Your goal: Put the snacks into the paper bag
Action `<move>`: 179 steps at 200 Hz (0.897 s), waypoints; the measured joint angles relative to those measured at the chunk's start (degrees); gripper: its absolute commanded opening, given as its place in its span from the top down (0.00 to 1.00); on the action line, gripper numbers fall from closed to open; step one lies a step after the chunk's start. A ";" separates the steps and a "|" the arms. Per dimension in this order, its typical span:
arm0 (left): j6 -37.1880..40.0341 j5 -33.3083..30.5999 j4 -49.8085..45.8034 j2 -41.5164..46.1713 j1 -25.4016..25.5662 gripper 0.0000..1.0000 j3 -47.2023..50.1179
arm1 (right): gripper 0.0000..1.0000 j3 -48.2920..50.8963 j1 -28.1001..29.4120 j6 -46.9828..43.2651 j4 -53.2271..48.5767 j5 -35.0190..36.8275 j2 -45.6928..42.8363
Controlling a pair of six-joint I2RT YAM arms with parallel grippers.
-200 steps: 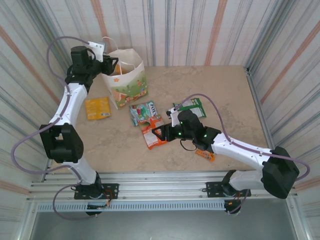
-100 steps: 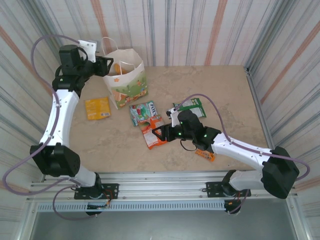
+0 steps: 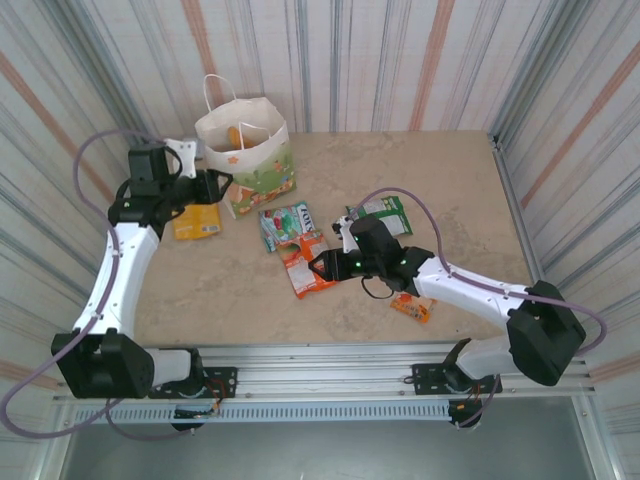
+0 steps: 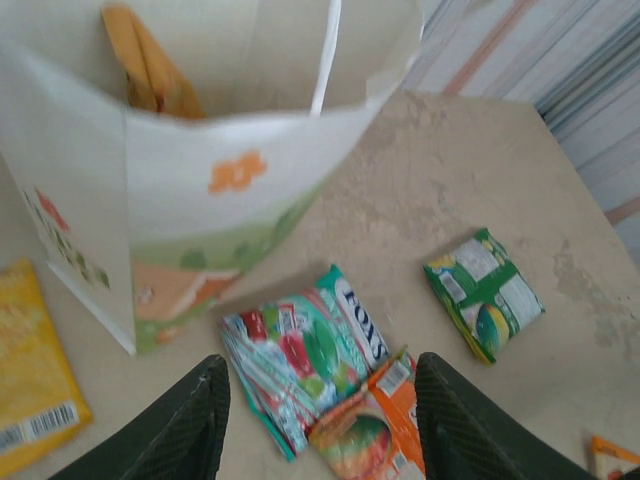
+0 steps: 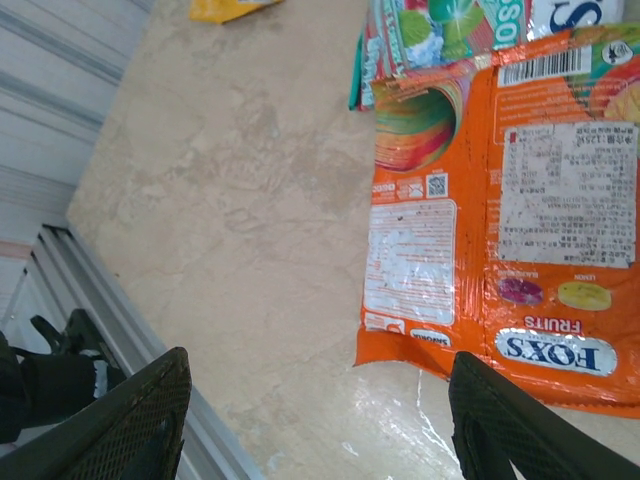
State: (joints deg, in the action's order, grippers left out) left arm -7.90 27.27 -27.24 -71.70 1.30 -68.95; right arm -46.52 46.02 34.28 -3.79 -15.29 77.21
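- My left gripper (image 3: 216, 185): jaws apart, nothing btwn them. It hangs above the table (image 3: 450, 180), just beside the paper bag (image 3: 245, 150) on the bag's left-front side.
- Paper bag stands upright at back-left of the table, mouth open. One orange-yellow packet (image 4: 150, 65) is inside, leaning on the wall.
- Yellow packet (image 3: 195, 225) lies flat, left of the bag, partly under my L arm.
- Green-red packet (image 4: 305, 360) lies flat, just in front of the bag.
- Orange packet (image 5: 500, 200) lies flat, printed back side up, its far edge touching the green-red one.
- My right gripper (image 5: 318, 380): released, wide, empty. It hovers over the orange pkt's right side; it doesn't touch.
- Green-white packet (image 3: 381, 214) lies flat, right of those two, apart from them.
- Tiny orange packet (image 3: 412, 307) sits toward the front, just beside my R forearm.
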 measured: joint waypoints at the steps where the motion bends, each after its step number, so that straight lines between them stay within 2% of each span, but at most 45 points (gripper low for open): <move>1: -0.02 0.00 0.02 0.11 0.11 0.48 0.31 | 0.31 -0.02 -0.04 0.00 -0.13 -0.02 0.07; 17: -1.46 0.20 0.15 0.81 2.32 0.50 3.37 | 0.31 -0.28 -0.85 0.00 -1.29 -0.37 0.79; 49: -5.46 -0.44 4.39 2.32 12.20 0.49 12.81 | 0.32 -0.28 -4.98 -0.04 -2.84 -2.32 2.29; 67: -8.96 -0.07 7.72 2.10 15.96 0.49 18.32 | 0.32 0.00 -7.21 -0.28 -3.34 -2.82 2.54; 131: -20.52 1.46 18.67 -3.82 20.52 0.49 30.01 | 0.32 0.02 -12.68 -2.03 -5.97 -4.11 5.40; 179: -25.90 3.37 26.56 -4.94 20.96 0.49 35.93 | 0.33 -0.11 -12.87 -2.01 -5.29 -6.27 11.19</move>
State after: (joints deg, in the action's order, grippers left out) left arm -33.80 30.63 -0.69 -76.64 22.26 -33.01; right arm -46.63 33.15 32.27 -9.08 -21.56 88.40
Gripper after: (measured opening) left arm 0.511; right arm 0.676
